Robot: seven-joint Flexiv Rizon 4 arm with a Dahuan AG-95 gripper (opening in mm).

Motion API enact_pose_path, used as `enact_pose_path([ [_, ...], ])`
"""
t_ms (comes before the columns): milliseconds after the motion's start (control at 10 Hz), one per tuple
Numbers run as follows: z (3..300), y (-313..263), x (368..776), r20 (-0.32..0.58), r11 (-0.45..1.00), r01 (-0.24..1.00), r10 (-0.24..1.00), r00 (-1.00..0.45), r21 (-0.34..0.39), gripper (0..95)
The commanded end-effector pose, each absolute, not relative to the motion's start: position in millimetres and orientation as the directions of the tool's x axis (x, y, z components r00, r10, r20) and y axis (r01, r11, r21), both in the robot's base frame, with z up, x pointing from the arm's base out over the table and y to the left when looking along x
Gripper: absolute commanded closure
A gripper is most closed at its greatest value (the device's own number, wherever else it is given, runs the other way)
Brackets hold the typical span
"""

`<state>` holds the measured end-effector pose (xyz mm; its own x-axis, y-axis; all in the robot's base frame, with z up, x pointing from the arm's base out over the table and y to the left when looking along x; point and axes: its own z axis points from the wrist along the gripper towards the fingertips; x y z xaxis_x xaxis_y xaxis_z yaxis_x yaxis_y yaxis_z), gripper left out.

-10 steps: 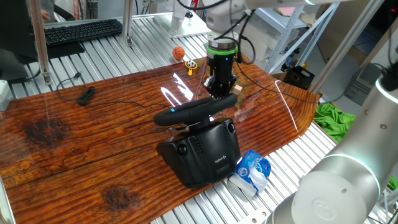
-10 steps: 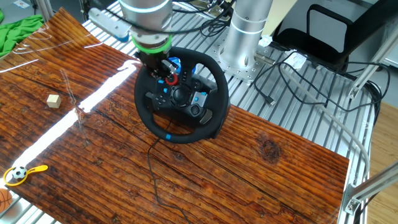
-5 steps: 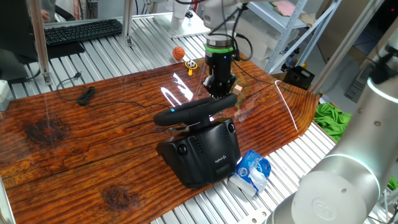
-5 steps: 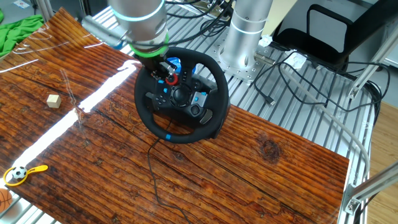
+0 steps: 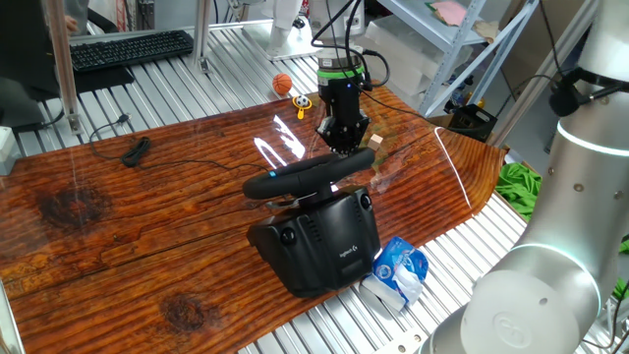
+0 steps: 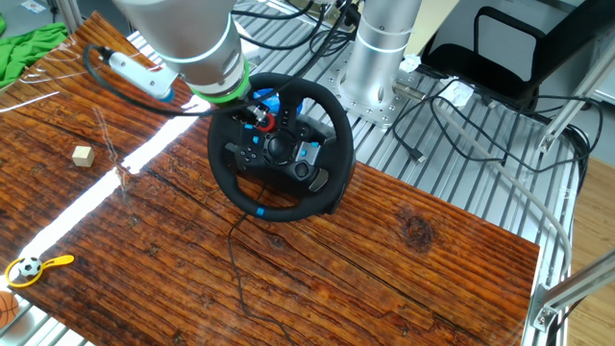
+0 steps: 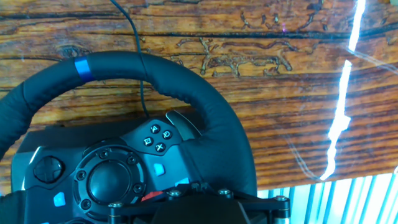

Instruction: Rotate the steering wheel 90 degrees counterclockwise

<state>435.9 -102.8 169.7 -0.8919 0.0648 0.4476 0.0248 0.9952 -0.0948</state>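
Observation:
The steering wheel (image 6: 229, 178) stands on its bulky black base (image 5: 324, 241) near the table's edge, face tilted up. Its blue stripe (image 6: 260, 211) sits at the bottom of the rim in the other fixed view and at the top left (image 7: 82, 67) in the hand view. My gripper (image 6: 253, 113) is shut, its tips together inside the rim at the upper left, against the wheel's face by the red and blue buttons. From behind, in one fixed view, the gripper (image 5: 344, 144) points down just past the rim (image 5: 310, 175). In the hand view the shut gripper (image 7: 166, 194) shows at the bottom edge.
A black keyboard (image 5: 131, 47) lies at the far back. An orange ball (image 5: 282, 85) and a yellow toy (image 5: 301, 102) lie behind the arm. A blue-white packet (image 5: 398, 270) sits by the base. A wooden cube (image 6: 84, 156) and a thin cable (image 6: 233, 259) rest on the wooden table (image 6: 404, 259).
The arm above the gripper has leaned and swung over, and the gripper has only turned slightly in place. The wheel's blue stripe stays at the bottom; the jaws stay shut.

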Motion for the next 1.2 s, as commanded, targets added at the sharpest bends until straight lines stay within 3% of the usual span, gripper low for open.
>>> enact_pose_path([
  [100, 169.9, -102.8, 435.4, 0.456, 0.996, 0.019, 0.056, -0.888, -0.084, 95.0],
  [1200, 167.9, -105.4, 437.3, 0.476, 0.998, 0.000, 0.030, -0.879, -0.062, 95.0],
])
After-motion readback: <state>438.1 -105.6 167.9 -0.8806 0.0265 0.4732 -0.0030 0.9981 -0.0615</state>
